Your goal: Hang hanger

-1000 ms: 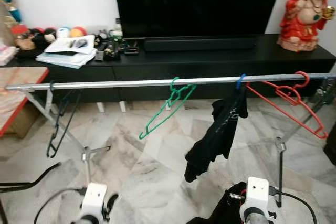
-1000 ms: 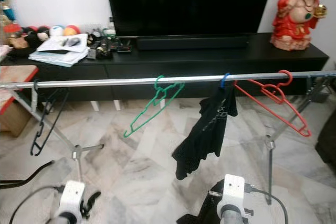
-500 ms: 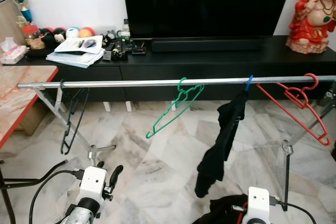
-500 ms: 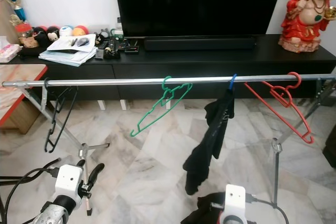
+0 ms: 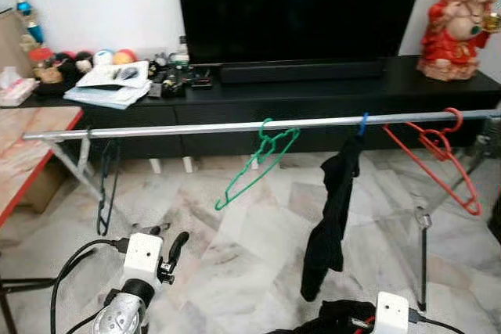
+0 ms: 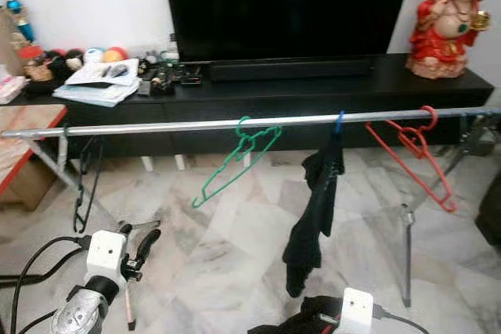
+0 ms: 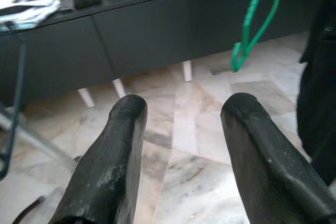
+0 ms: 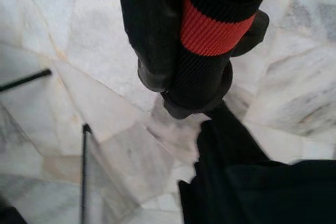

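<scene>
A silver clothes rail [image 5: 196,127] runs across in front of me. From it hang a black hanger [image 5: 104,185] at the left, a green hanger [image 5: 258,162], a blue hook carrying a black garment [image 5: 333,209], and a red hanger [image 5: 438,158] at the right. My left gripper [image 7: 184,108] is open and empty, low at the left below the rail, pointing toward the green hanger [image 7: 257,19]. My right gripper [image 8: 181,90] is low at the right, shut on a black cloth with a red ribbed band [image 8: 212,30]; that cloth [image 5: 337,314] bunches beside my right wrist.
The rack's legs [image 5: 421,256] stand on the marble floor. Behind the rail are a low black console [image 5: 313,91], a large TV [image 5: 297,5], a red statue [image 5: 458,25], and papers and toys [image 5: 109,80]. A red-edged table [image 5: 23,154] is at my left.
The view has shifted a little. My left arm has come up and forward. The black garment on the rail has turned narrower. My right wrist sits lower in the picture.
</scene>
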Controlling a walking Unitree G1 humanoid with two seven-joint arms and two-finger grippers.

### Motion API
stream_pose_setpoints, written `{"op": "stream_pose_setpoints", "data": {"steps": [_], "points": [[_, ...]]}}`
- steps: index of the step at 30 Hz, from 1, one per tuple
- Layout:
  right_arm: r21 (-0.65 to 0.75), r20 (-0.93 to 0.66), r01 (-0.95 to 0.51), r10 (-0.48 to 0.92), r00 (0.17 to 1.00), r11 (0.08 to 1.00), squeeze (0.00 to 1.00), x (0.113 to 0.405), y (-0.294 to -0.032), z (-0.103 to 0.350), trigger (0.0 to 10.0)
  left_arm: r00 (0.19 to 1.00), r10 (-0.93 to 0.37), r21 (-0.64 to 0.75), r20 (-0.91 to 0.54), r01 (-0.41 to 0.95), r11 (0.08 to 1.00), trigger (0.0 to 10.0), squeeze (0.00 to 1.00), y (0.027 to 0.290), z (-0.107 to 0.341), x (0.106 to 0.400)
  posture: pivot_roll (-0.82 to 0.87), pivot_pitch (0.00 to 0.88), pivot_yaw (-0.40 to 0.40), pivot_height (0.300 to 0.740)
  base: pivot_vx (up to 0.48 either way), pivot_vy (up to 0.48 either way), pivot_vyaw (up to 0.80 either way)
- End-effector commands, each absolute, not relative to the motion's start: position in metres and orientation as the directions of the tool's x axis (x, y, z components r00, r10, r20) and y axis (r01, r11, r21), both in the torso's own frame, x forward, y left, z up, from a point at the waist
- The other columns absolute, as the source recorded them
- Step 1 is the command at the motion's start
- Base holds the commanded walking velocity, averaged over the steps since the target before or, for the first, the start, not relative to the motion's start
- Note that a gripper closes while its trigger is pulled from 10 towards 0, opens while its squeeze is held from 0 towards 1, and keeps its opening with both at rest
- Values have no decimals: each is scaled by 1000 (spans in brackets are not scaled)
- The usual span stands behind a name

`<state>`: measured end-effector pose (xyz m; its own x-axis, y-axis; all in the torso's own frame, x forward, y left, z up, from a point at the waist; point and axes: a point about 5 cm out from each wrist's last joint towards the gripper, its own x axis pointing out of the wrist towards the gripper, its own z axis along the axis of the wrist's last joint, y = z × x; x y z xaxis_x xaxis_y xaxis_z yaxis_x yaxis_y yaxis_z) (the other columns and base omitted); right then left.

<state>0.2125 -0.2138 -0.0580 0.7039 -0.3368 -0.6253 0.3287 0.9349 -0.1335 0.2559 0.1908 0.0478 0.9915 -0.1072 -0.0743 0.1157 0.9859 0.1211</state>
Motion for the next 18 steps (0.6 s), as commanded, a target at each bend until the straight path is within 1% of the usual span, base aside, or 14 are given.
{"op": "stream_pose_setpoints", "data": {"steps": [1,7,8,11,14,18], "points": [[-127,-609,349,-351,712,929,0,218,-217,-54,10000,990,-113,107,-79,121,987,10000,0,189,49,257,58,0,54,740,0,0,-769],[-133,-538,367,-378,753,921,0,229,-223,-43,10000,991,-105,96,-81,113,989,10000,0,189,49,257,62,6,51,740,0,0,-771],[-111,-496,384,-386,778,916,0,235,-224,-37,10000,991,-105,90,-85,113,990,10000,0,188,49,257,61,8,52,740,0,0,-763],[-77,-444,396,-387,808,915,0,242,-223,-29,10000,990,-105,85,-97,113,990,10000,0,188,47,257,56,12,56,740,0,395,-760],[-71,-440,393,-383,812,917,0,244,-221,-28,10000,989,-112,87,-94,120,989,10000,0,186,47,257,55,13,56,740,0,412,-744],[-70,-443,384,-373,815,921,0,244,-217,-29,10000,989,-123,95,-85,131,987,10000,0,184,48,258,62,18,58,740,0,0,-731]]}}
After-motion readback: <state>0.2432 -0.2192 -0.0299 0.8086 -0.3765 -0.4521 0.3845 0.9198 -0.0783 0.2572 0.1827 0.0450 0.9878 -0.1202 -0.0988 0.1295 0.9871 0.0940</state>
